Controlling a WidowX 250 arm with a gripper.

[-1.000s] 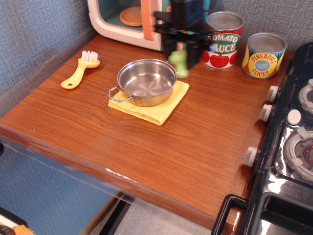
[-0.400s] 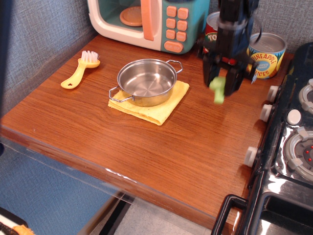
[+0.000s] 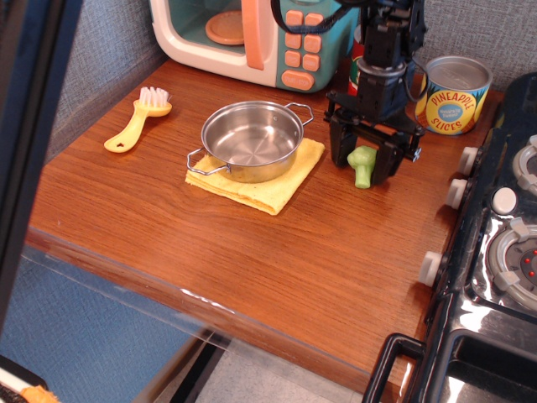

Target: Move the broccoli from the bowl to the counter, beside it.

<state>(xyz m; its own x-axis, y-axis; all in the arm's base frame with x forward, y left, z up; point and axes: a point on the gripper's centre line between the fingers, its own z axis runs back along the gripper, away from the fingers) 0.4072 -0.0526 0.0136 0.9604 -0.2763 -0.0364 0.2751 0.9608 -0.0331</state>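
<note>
Basically 1 view, reading left to right. Far left: yellow brush [image 3: 134,123] lies flat on the counter [image 3: 252,252], well apart from everything else, not in play.

Next, the bowl [image 3: 252,138] sits on a folded yellow cloth [image 3: 260,189], tilted diamond-wise, 2 wire handles pointing front-left and back-right. Bowl is empty, so the lift-out part looks done. Cloth corner reaches toward the gripper side, which is likely why the drop spot is chosen past it, on bare wood.

Right of that: gripper [image 3: 367,164] is low over the counter, fingers open around the broccoli [image 3: 362,166], head between them, stalk pointing to the front. Stalk tip looks at or just touching the wood; can't tell for certain from this angle. Broccoli is to the right of the bowl, near it, clear of the cloth. Let go now, I'd say.

Behind the gripper: 2 cans. Tomato sauce can [image 3: 359,71] is mostly hidden by the arm; pineapple can [image 3: 453,94] is near its right side. Microwave [image 3: 252,38] sits back-left.

Room: open wood in front of the gripper and toward the front edge, plenty. Tight side is the right, where stove knobs [image 3: 457,193] and the black stove [image 3: 503,252] begin. Safest exit is straight up; a backward swing risks clipping the cans.
</note>
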